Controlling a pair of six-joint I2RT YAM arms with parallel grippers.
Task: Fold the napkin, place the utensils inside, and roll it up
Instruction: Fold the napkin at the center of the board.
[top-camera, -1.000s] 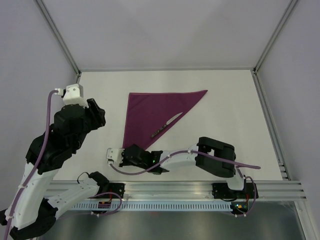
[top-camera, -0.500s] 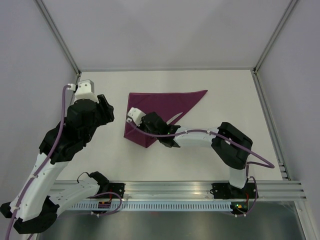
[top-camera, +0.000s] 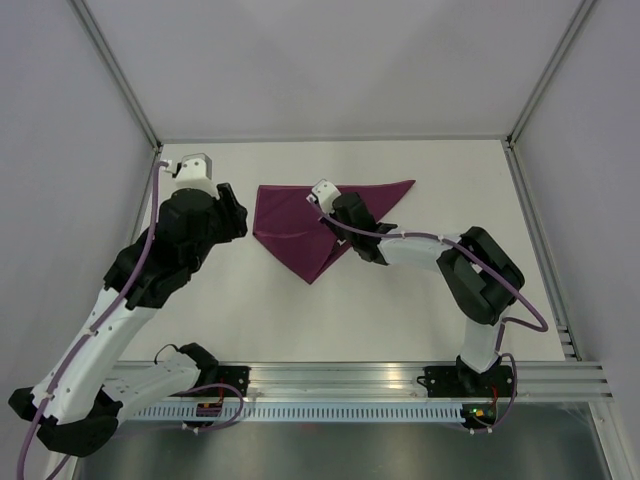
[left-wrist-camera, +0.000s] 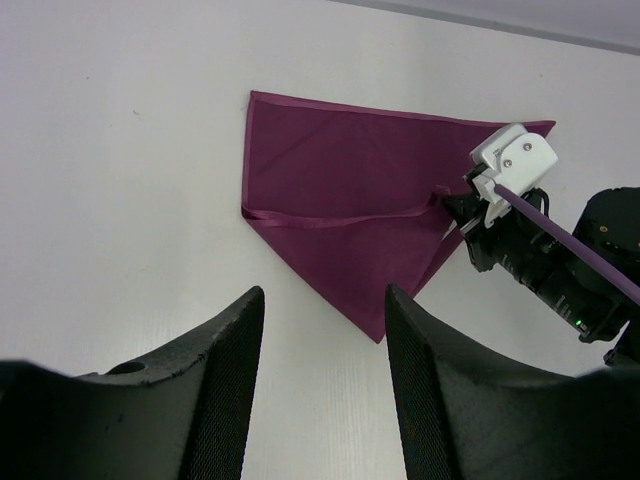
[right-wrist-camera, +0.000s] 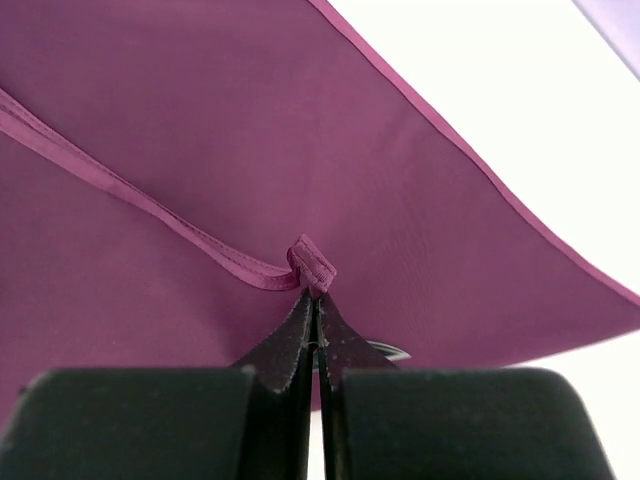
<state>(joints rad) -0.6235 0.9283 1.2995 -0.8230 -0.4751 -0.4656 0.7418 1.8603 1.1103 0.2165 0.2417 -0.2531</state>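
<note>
Swept across since earlier, the right tool (right-wrist-camera: 316, 300) pinches a hem of the glossy magenta cloth napkin (top-camera: 288, 222), thin enough to slip free.

napkin (top-camera: 290, 215): deep magenta-purple, plain, slight sheen; hem strip a bit lighter
table (top-camera: 420, 290): white, plain
walls (top-camera: 330, 70): pale lilac-grey
L gripper (left-wrist-camera: 322, 300): black, matte, grainy
R gripper (right-wrist-camera: 315, 300): black
arms (top-camera: 95, 345): white shells w/ black joints
cable (left-wrist-camera: 560, 237): purple
cam housing (left-wrist-camera: 515, 157): white
LED (left-wrist-camera: 579, 322): green dot
frame rails (top-camera: 350, 378): silver-grey
</note>
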